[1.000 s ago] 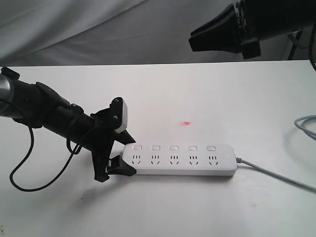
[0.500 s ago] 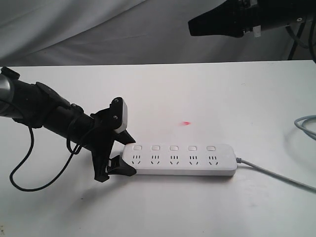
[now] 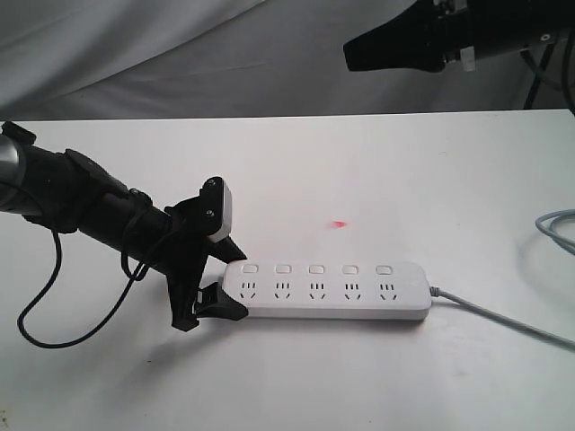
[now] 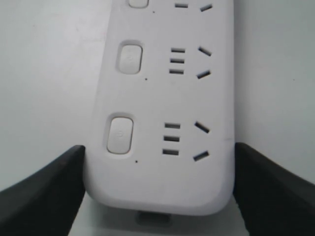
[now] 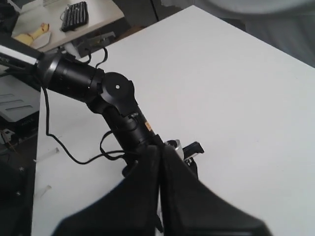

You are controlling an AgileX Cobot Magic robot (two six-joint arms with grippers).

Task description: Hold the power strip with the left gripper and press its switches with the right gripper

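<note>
White tabletop [image 3: 377,162] is filling most of the scene, with a creased grey cloth backdrop [image 3: 162,54] hanging behind it. One power strip [image 3: 409,296] is lying flat near the front edge, its single grey cord [image 3: 503,319] trailing off from the end on the right arm's side. The left hand [image 3: 226,283] is gripping the opposite end: in the left wrist view its two black fingers [image 4: 44,191] are pressing against both long edges. The right hand [image 3: 352,54] is hovering high above the tabletop, well apart from the strip, its two fingers lying closed together on nothing.

By count, five switches [image 3: 316,268] are sitting in one row, one above each of five socket sets [image 3: 316,290]. Two hands are showing, and one small red spot [image 3: 339,224] is glowing on the bare tabletop beyond the strip.

Pressing appears not yet begun. To do it well, the right hand should probably be coming straight down over one switch, using its closed fingertips as a single blunt point. It should be pushing squarely on the button rather than the socket slots, while the left hand is bracing the strip against sliding or tipping.
</note>
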